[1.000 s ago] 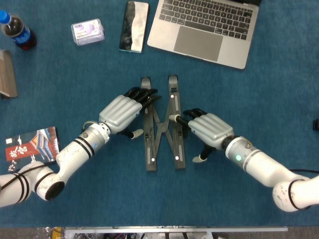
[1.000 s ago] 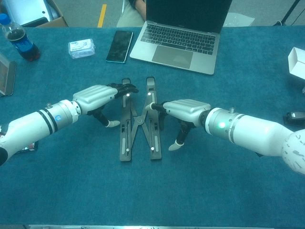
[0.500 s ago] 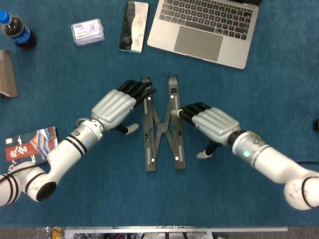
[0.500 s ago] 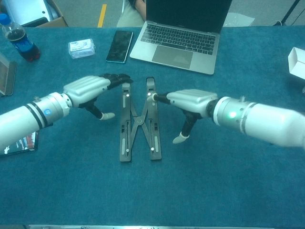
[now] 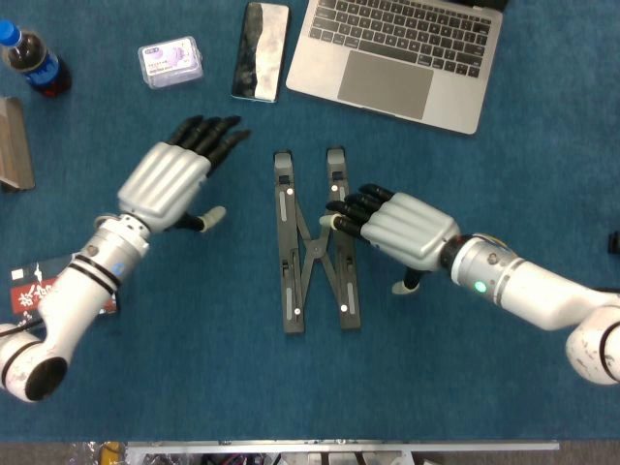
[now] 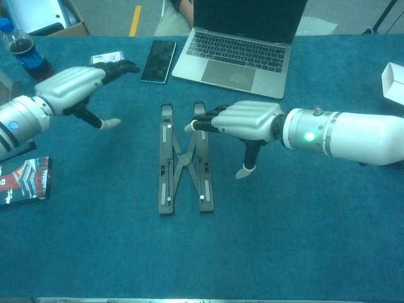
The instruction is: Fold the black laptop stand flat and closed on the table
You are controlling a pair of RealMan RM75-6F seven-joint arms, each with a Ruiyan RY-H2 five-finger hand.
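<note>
Two black slotted rails joined by a crossing linkage make up the black laptop stand (image 5: 315, 242), which lies low on the blue cloth-covered table (image 5: 194, 387) near its middle, the rails close together at the far end and spread slightly wider at the near end. The right hand (image 5: 397, 228), silver-backed with black fingers, is palm down over the right rail, its fingers (image 5: 354, 205) extended and loosely together with the tips at or just above the rail's upper part; whether they actually touch cannot be told, and it grasps nothing. The left hand (image 5: 170, 182) is well apart from the stand toward the left edge, raised off the cloth in the chest view, fingers straight and slightly fanned, thumb out to the side, holding nothing. Along the far edge sit an open silver laptop (image 5: 402, 53), a dark smartphone (image 5: 261, 50) just left of it, and a small clear plastic box with a purple label (image 5: 170, 62). A cola bottle with a blue cap (image 5: 31, 60) stands at the far left corner. A red-and-dark printed booklet (image 5: 44, 288) lies near the left edge beside the left forearm.
</note>
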